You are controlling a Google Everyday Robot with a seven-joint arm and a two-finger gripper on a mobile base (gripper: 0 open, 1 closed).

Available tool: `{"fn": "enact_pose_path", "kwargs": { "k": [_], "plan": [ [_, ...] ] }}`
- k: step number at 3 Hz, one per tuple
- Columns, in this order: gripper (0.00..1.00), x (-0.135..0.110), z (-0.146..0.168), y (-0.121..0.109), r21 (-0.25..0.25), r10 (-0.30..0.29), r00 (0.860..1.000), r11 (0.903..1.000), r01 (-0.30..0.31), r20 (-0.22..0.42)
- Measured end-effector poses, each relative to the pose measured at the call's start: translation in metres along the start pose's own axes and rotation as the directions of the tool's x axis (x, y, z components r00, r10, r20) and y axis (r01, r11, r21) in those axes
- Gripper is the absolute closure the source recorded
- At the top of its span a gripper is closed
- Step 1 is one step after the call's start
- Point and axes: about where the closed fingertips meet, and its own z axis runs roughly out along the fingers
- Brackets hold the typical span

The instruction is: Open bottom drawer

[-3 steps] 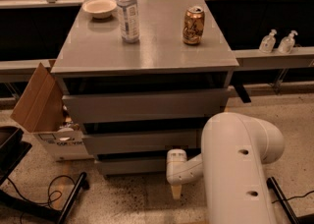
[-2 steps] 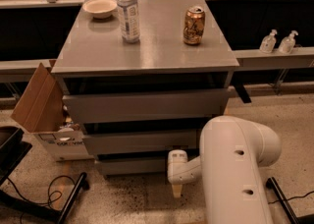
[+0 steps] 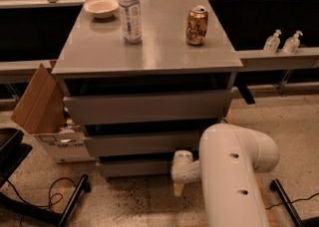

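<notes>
The bottom drawer (image 3: pixel 132 168) is the lowest of three grey fronts in the grey cabinet. Its flat front sits just above the floor, with a dark gap above it. My gripper (image 3: pixel 178 187) hangs from a white wrist at the drawer's right end. It is in front of the drawer and slightly below its lower edge, pointing down at the floor. My bulky white arm (image 3: pixel 238 171) covers the cabinet's lower right corner.
The middle drawer (image 3: pixel 142 144) and top drawer (image 3: pixel 149 106) lie above. On top stand a water bottle (image 3: pixel 130 11), a can (image 3: pixel 197 26) and a bowl (image 3: pixel 101 7). A cardboard box (image 3: pixel 42 109) stands left. A black stand and cable (image 3: pixel 50 203) lie on the floor.
My arm has shifted slightly left and lower. The gripper stays at about the same spot by the bottom drawer's right end. The drawers have not moved.
</notes>
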Motion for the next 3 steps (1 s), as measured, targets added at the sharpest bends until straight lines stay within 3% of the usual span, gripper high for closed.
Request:
{"fn": "enact_pose_path", "kwargs": {
  "k": [2, 3],
  "plan": [
    [0.00, -0.004, 0.021, -0.015, -0.009, 0.058, 0.997, 0.9983, -0.058, 0.046],
    [0.18, -0.004, 0.030, -0.019, -0.031, 0.082, 0.995, 0.9963, -0.080, 0.051]
  ]
}}
